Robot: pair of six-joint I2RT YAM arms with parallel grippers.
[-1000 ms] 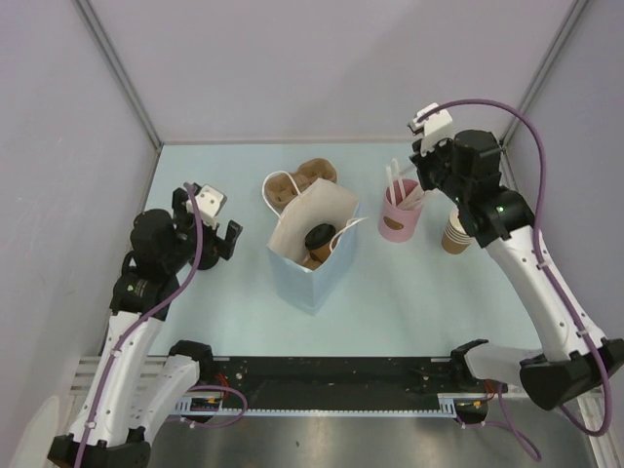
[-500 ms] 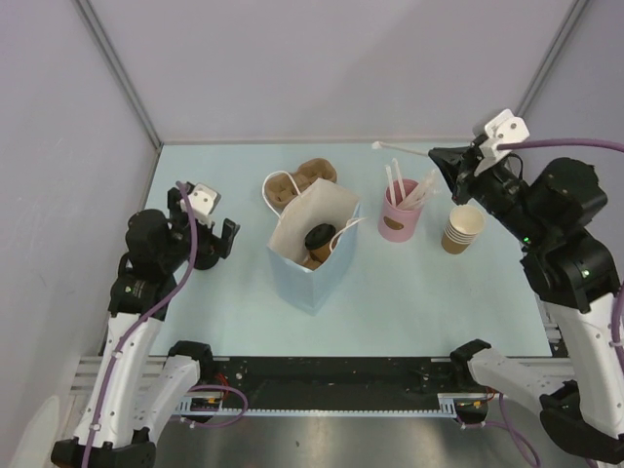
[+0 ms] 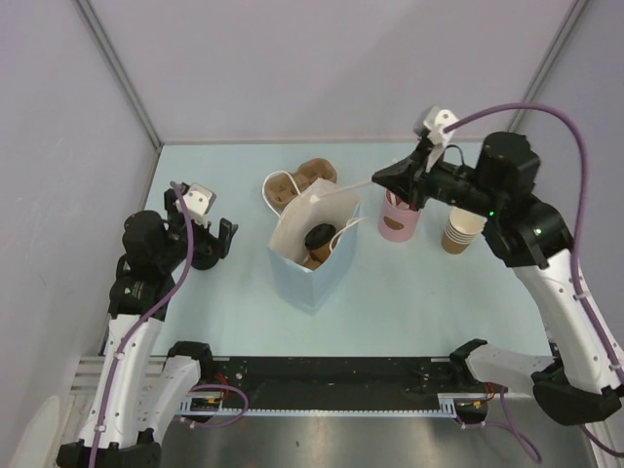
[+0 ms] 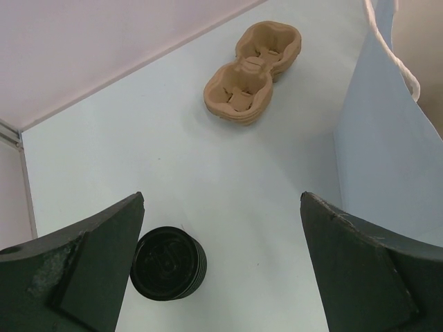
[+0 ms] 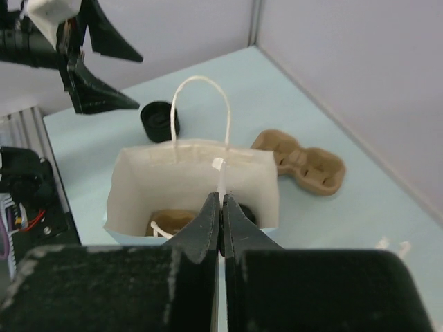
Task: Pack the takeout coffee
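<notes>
Blue table [image 3: 429, 292], bagged cup [image 3: 318, 237] ahead of right pincer [image 5: 221, 204] clamping straw [image 5: 219, 164], left pincer [image 4: 221, 200] released.

Bright even light, faint shadows, sharp

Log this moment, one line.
left gripper: open, by black lid stack | right gripper: shut on white straw near light blue paper bag | black-lidded tan paper cup: in bag
</notes>
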